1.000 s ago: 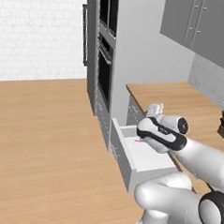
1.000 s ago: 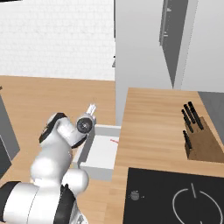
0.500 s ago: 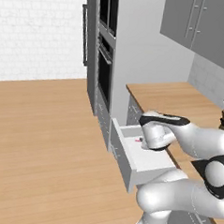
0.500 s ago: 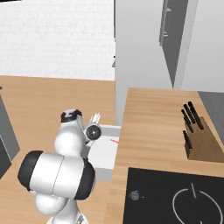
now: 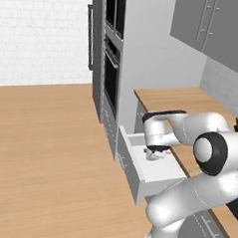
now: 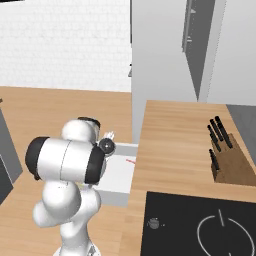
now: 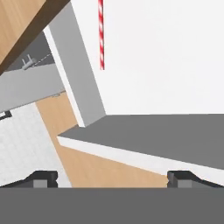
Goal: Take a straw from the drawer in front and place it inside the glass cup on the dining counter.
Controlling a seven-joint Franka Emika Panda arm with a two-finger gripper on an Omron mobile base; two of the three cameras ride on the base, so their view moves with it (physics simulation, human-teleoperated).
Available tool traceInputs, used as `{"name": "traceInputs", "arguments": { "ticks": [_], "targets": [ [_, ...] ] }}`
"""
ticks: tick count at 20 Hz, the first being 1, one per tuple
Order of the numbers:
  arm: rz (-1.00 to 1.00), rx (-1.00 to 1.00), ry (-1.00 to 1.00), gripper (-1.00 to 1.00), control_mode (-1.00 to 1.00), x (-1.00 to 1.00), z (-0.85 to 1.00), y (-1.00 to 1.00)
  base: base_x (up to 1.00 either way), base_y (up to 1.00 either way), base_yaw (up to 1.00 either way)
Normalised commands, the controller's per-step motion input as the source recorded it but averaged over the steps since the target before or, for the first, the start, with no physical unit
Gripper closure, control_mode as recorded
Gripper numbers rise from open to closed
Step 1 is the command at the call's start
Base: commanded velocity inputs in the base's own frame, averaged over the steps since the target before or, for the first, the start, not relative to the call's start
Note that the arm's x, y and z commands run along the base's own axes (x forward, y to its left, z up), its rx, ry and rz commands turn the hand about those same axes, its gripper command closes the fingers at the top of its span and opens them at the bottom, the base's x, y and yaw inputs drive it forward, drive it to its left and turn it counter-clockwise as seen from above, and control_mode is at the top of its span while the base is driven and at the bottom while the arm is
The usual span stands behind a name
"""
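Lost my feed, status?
Gripper open, empty, above pulled-out grey-white drawer. Thin red-and-white striped straw lies loose on drawer floor. Nothing in the way.

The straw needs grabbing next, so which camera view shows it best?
The hand view: the straw lies sharp, red-and-white striped, on the drawer floor. The right base view gives a faint red line; in the left base view the arm mostly covers it.

The white arm is bending forward and down at its elbow. The gripper [image 7: 112,178] is pointing downward, its fingers spread wide and holding nothing.
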Motion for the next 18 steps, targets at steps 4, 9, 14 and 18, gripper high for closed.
{"name": "traceInputs", "arguments": {
  "ticks": [4,9,14,18],
  "targets": [
    [0.07,0.0,0.0,-1.0,-1.0,0.09,-0.35,-0.22,0.0,0.0,0.0],
    [0.09,0.03,0.02,-1.0,-1.0,0.15,-0.28,-0.17,0.0,0.0,0.0],
    [0.14,0.02,0.13,-1.0,-1.0,0.28,-0.18,0.0,0.0,0.0,0.0],
    [0.15,0.06,0.18,-1.0,-1.0,0.32,-0.1,0.0,0.0,0.0,0.0]
  ]
}}
